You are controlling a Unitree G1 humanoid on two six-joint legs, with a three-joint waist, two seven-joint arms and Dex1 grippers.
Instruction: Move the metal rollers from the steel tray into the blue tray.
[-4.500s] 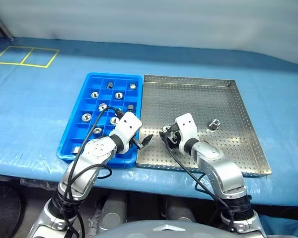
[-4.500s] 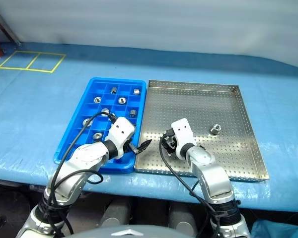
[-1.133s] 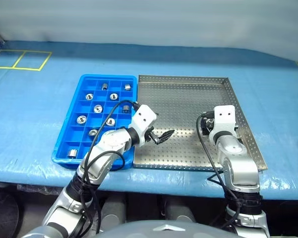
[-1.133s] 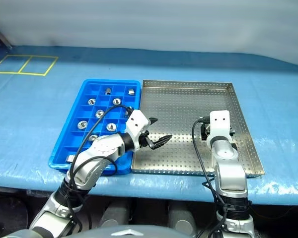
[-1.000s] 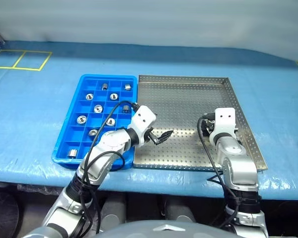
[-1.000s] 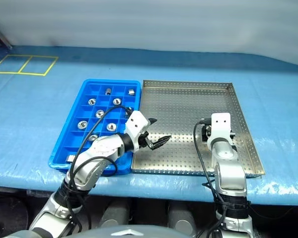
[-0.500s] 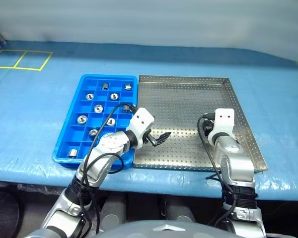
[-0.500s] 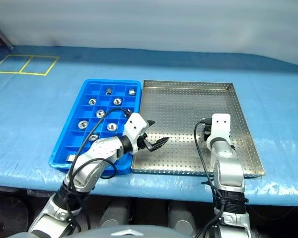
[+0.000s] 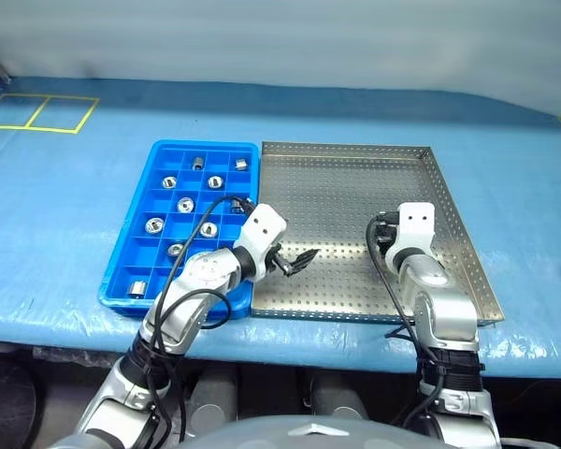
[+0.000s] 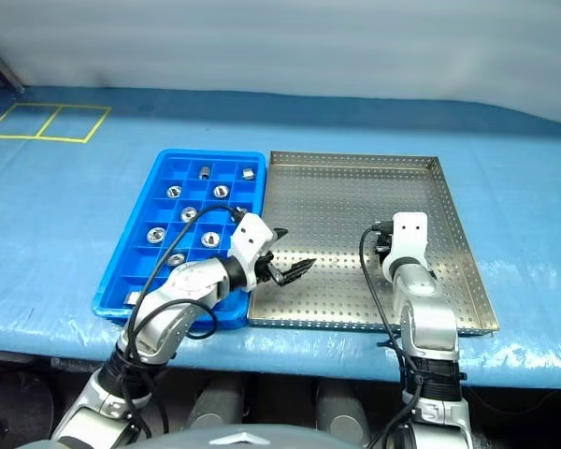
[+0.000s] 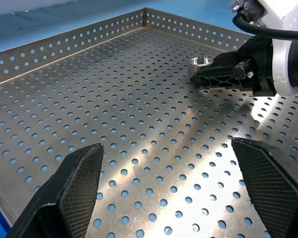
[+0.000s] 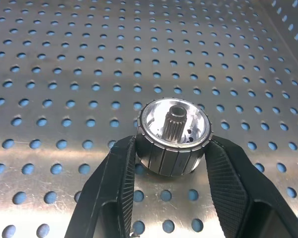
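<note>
In the right wrist view my right gripper (image 12: 173, 149) is shut on a metal roller (image 12: 173, 130), a ribbed silver cylinder with a central hole that stands upright on the steel tray (image 12: 64, 59). The left wrist view shows the same roller (image 11: 200, 62) between the right gripper's fingers (image 11: 219, 77). My left gripper (image 9: 295, 260) hangs open and empty over the steel tray's (image 9: 346, 147) near left part. The blue tray (image 9: 203, 144) lies against the steel tray's left side. Several rollers (image 9: 184, 204) sit in its compartments.
Both trays lie on a table under a blue tarp (image 9: 505, 168). Yellow tape squares (image 9: 39, 112) mark the far left. The steel tray's raised rim (image 11: 64, 44) runs round the perforated floor. The table's near edge runs just in front of both trays.
My right gripper's fingers have shut on the roller in the steel tray. The left arm has stayed about where it was, still open.
</note>
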